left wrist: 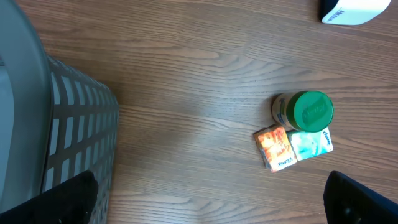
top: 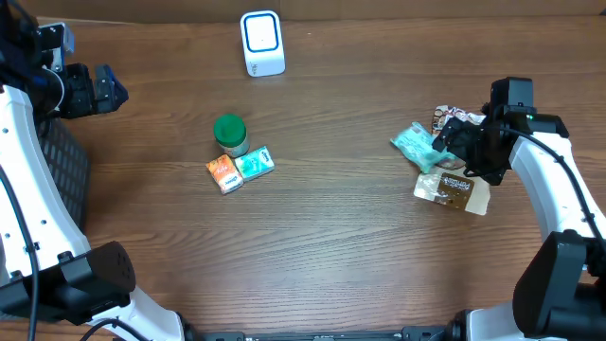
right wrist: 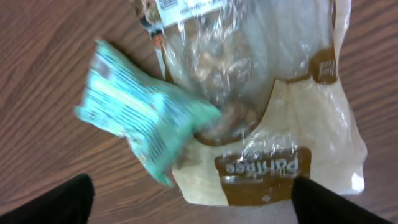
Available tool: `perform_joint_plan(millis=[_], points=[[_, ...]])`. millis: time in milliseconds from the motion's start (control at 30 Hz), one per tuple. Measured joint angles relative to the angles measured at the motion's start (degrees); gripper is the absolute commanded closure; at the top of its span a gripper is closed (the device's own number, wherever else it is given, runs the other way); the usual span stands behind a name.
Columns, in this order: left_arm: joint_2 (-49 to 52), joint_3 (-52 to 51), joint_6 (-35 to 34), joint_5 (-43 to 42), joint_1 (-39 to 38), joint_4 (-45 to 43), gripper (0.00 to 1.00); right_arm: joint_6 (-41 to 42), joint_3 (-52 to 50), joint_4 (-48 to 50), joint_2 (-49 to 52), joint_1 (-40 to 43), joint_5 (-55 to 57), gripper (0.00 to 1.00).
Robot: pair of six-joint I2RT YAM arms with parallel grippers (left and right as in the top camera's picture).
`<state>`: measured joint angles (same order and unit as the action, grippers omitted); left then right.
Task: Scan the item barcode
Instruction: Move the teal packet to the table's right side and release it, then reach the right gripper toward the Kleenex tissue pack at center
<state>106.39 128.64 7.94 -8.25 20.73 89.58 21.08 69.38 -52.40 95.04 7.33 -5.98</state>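
Right hand: my right gripper (right wrist: 189,193) hangs spread wide over the teal packet (right wrist: 143,121), gripping nothing.
Left hand: left gripper (left wrist: 208,186) also spread, idle by the basket (left wrist: 74,124).
Packet: lies against the clear snack bag (right wrist: 273,112); likely light, soft, slippery film, so I'd pinch a sealed end.
Room: bare wood toward the scanner (top: 262,43).
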Motion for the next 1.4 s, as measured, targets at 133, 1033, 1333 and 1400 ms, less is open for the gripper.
perform_joint_plan(millis=[133,1033,1333,1400], points=[[0.0,0.0,0.0,0.0,0.0,0.0,0.0,-0.5,1.3,-6.1,0.0,0.1,-0.9,0.0],[0.0,0.0,0.0,0.0,0.0,0.0,0.01,1.2,16.1,-8.5,0.0,-19.5,-16.3,0.05],[0.0,0.0,0.0,0.0,0.0,0.0,0.0,1.6,16.1,-7.0,2.0,-28.2,-16.2,0.07],[0.0,0.0,0.0,0.0,0.0,0.0,0.0,1.9,16.1,-6.8,3.5,-29.5,-16.3,0.07]])
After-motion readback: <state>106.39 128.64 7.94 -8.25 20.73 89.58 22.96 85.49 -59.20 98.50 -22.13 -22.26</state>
